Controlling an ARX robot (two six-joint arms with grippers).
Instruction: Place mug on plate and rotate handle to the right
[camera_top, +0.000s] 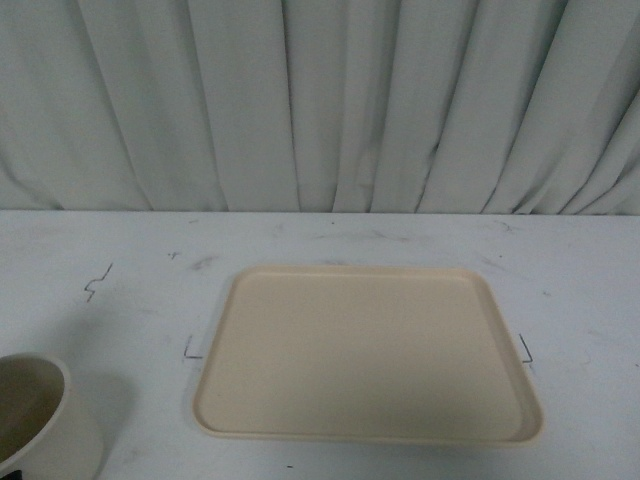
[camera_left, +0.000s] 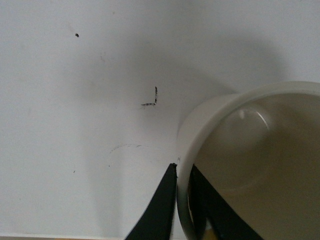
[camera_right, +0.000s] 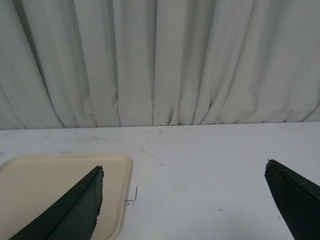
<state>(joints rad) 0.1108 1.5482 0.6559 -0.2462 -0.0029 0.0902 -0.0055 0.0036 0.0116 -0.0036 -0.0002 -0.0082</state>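
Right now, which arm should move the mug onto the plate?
Left. The left gripper pinches the mug wall, one finger inside, one outside. The right gripper is open near the plate, with no mug between its fingers.

Open table (camera_top: 140, 300) between mug (camera_top: 60, 420) and plate (camera_top: 365, 350) — curtain (camera_top: 320, 100) well behind

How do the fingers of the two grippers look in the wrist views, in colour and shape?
The left gripper has two black fingers, flat and tapering to narrow tips. The right gripper has two wedge-shaped fingers of very dark green-black, with pointed tips. No cables show. The front view shows neither arm.
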